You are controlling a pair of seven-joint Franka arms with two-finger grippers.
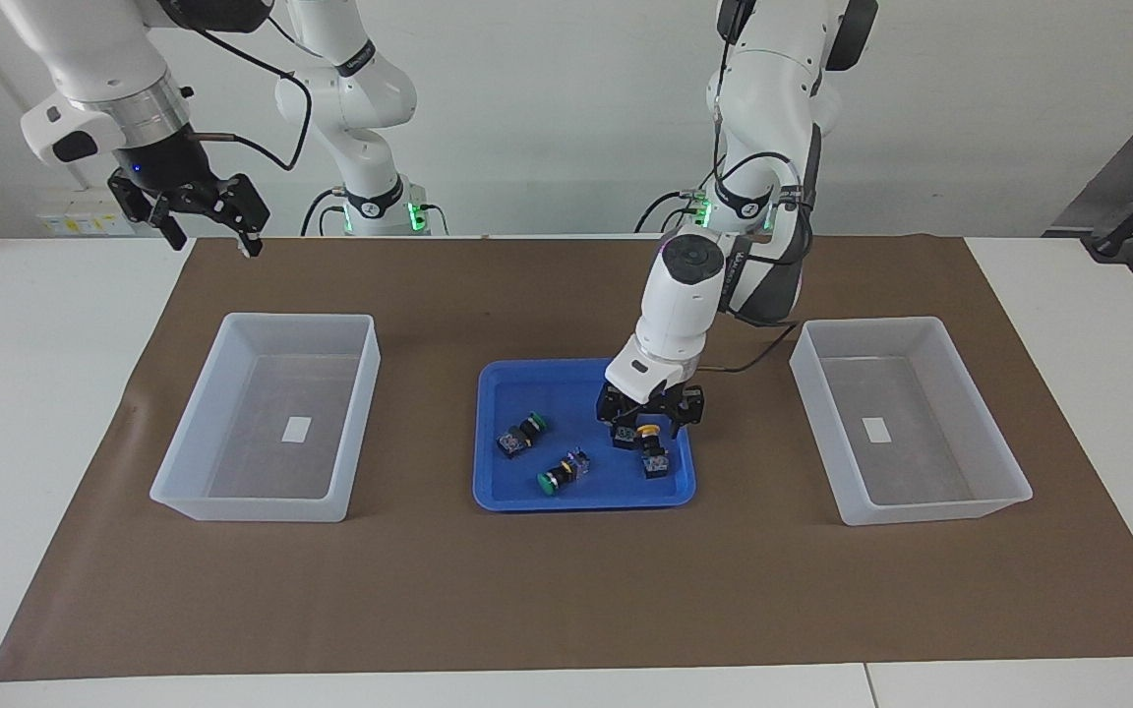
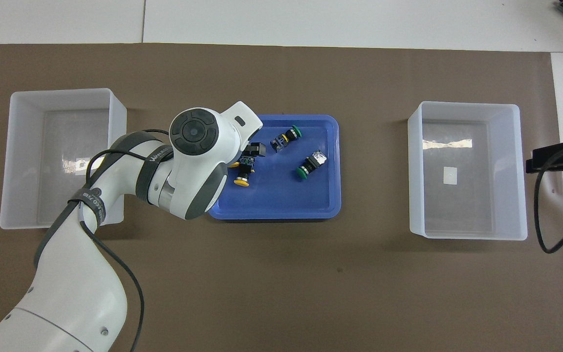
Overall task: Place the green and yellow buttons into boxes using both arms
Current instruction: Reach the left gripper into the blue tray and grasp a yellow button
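The shallow blue tray [image 1: 527, 388] holds all the buttons. Two green buttons [image 1: 524, 433] [image 1: 562, 474] lie on their sides toward the right arm's end of the tray; they also show in the overhead view [image 2: 286, 137] [image 2: 309, 166]. My left gripper [image 1: 654, 425] is above the tray, open, over a yellow button [image 1: 654, 447] [image 2: 243, 176]. A second yellow button [image 2: 234, 165] is mostly hidden under that hand. My right gripper [image 1: 212, 234] waits open, raised above the mat's corner. Two translucent boxes [image 1: 252, 506] [image 1: 930, 511] stand empty at either end.
A brown mat [image 1: 566, 590] covers the table's middle, with the tray at its centre. In the overhead view the left arm's wrist [image 2: 198, 146] covers part of the tray [image 2: 281, 198]. The boxes [image 2: 61, 91] [image 2: 462, 104] each hold only a small white label.
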